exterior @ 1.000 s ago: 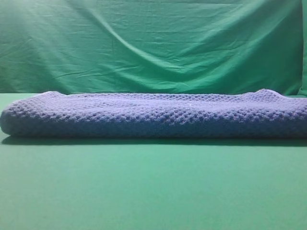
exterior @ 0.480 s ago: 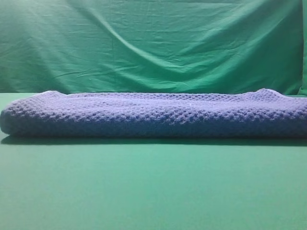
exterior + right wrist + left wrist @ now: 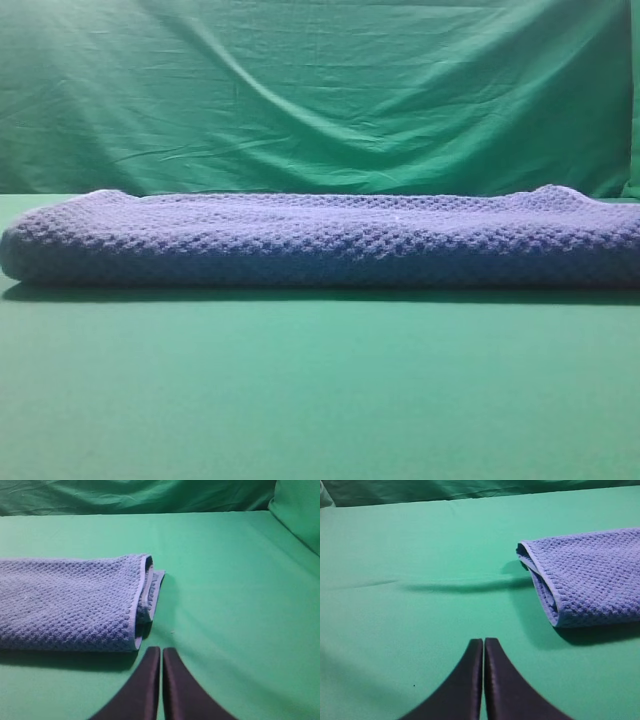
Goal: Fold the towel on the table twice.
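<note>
The blue-grey waffle-weave towel [image 3: 320, 240] lies folded in a long flat band across the green table [image 3: 320, 400]. Its left end shows in the left wrist view [image 3: 585, 575], its right end in the right wrist view [image 3: 70, 600]. My left gripper [image 3: 483, 645] is shut and empty, above bare table, to the left of and nearer than the towel's left end. My right gripper [image 3: 161, 652] is shut and empty, just off the towel's right front corner. Neither gripper touches the towel, and neither shows in the high view.
A wrinkled green backdrop cloth [image 3: 320, 90] hangs behind the table. A green draped fold [image 3: 300, 510] rises at the far right in the right wrist view. Bare green table lies in front of the towel and beyond both its ends.
</note>
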Tool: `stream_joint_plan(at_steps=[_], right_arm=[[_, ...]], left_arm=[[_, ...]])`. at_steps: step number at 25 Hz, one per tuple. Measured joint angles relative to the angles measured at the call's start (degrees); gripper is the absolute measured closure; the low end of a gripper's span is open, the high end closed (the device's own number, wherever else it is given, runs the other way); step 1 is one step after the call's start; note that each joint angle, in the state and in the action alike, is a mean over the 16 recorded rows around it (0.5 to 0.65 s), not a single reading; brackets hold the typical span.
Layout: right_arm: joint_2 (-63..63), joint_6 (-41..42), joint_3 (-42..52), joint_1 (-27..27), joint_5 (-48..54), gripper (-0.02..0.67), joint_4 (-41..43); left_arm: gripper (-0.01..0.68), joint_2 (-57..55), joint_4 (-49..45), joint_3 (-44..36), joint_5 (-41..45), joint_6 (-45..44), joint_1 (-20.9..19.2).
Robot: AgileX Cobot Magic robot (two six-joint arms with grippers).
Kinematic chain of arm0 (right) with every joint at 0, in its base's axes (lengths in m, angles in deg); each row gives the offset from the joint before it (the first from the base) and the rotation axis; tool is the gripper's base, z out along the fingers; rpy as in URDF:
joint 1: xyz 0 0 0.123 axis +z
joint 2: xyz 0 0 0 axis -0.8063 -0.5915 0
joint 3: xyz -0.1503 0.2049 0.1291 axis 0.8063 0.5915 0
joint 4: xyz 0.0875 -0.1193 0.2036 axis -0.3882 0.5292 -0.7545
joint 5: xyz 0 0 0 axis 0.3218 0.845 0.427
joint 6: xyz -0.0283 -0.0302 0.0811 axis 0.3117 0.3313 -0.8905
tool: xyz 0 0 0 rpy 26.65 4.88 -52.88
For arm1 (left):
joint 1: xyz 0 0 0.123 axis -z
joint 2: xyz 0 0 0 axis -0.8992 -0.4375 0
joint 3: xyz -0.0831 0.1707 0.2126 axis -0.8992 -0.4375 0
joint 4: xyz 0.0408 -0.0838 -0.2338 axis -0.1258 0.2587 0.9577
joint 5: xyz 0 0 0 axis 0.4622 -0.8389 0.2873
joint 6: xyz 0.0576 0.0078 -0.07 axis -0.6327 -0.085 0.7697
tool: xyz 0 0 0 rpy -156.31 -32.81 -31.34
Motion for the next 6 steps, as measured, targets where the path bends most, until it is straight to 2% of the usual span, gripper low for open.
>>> stream_joint_plan(at_steps=[6], right_arm=[[0.00,0.00,0.00,0.00,0.00,0.649,0.00]], left_arm=[[0.673,0.00,0.04,0.00,0.00,0.00,0.00]])
